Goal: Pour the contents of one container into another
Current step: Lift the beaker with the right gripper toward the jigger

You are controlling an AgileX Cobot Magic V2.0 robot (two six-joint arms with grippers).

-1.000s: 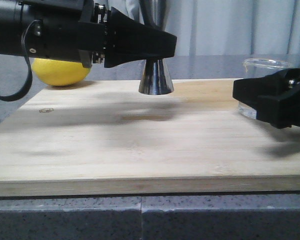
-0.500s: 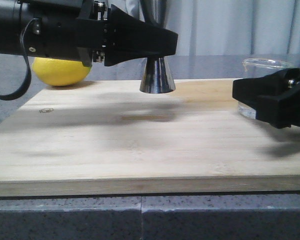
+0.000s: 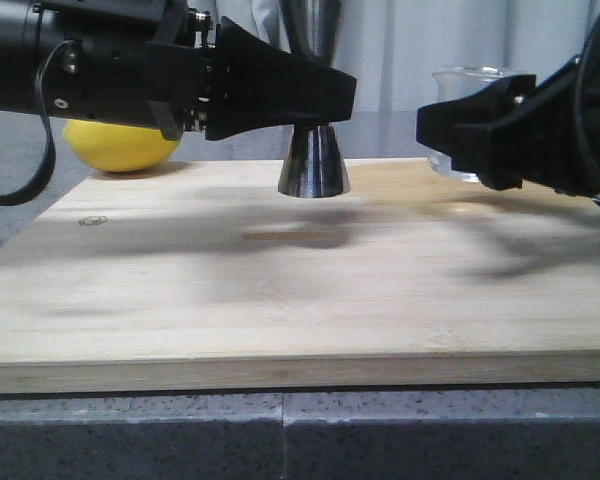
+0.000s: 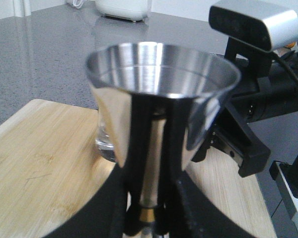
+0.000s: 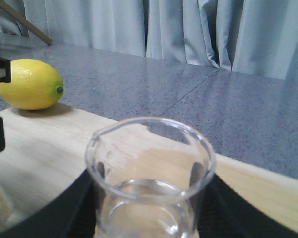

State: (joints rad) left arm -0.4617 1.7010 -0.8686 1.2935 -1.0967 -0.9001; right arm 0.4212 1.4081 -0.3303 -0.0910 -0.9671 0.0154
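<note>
My left gripper (image 3: 325, 105) is shut on the narrow waist of the steel jigger (image 3: 315, 165), whose base is held up above the wooden board (image 3: 280, 300). In the left wrist view the jigger's open top cup (image 4: 161, 99) faces the camera, and the black fingers (image 4: 139, 198) clamp beside its gold band (image 4: 148, 214). My right gripper (image 3: 442, 125) is shut on the clear glass beaker (image 3: 470, 78), held up off the board to the right of the jigger. In the right wrist view the beaker (image 5: 149, 183) stands upright between the fingers, with a little clear liquid inside.
A yellow lemon (image 3: 120, 145) lies behind the board's far left corner, also visible as the lemon (image 5: 30, 84) in the right wrist view. The board rests on a grey speckled counter (image 3: 280, 440). Pale curtains hang behind. The right arm's camera (image 4: 258, 22) sits close beyond the jigger.
My right gripper has lifted the beaker off the board and carried it left toward the jigger. The left gripper and jigger have hardly moved.
</note>
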